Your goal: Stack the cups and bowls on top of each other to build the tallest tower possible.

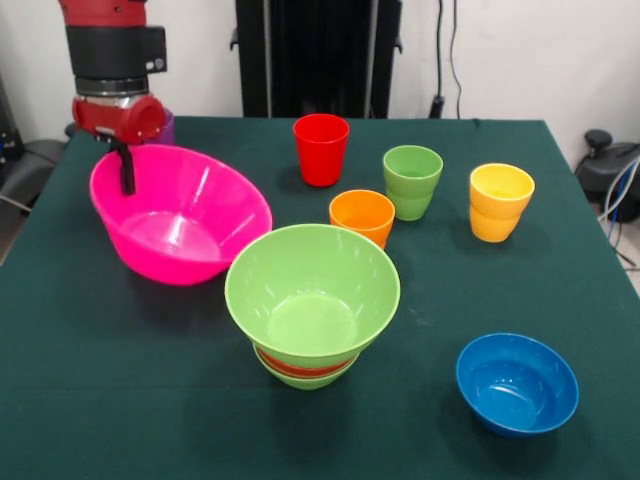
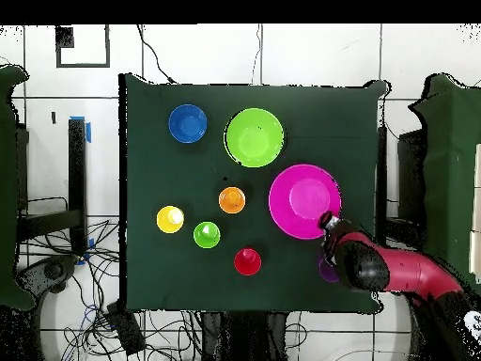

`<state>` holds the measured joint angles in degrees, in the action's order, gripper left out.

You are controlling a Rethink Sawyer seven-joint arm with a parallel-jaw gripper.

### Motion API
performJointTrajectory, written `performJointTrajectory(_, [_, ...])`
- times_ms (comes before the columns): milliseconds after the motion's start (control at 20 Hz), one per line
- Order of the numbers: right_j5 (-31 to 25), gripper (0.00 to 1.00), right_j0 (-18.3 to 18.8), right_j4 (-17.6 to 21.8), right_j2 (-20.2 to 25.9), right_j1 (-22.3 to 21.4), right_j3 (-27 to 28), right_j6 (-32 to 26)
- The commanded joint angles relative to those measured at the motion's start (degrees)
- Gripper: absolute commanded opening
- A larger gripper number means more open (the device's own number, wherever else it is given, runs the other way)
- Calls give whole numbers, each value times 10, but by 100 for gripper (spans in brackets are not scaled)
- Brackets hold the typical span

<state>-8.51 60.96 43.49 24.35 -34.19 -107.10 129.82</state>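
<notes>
My gripper is shut on the far rim of the huge pink bowl, one finger inside the wall. The bowl tilts, its gripped side raised. The tower is a large lime green bowl sitting on a red-orange bowl and a small green one. A blue bowl stands alone. The red cup, orange cup, light green cup and yellow cup stand upright. The purple cup is mostly hidden behind the arm.
The table has a dark green cloth. The pink bowl lies close to the table's edge on the arm's side. Cables and a black stand lie beyond the table.
</notes>
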Motion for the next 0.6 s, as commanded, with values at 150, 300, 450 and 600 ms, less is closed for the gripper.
performJointTrajectory(150, [86,0,39,111,-36,3,-104,-28])
performJointTrajectory(300, [97,0,51,130,-43,-6,-128,-21])
performJointTrajectory(450, [82,0,64,132,-37,-25,-153,-20])
performJointTrajectory(600, [109,0,58,158,-59,-7,-148,-11])
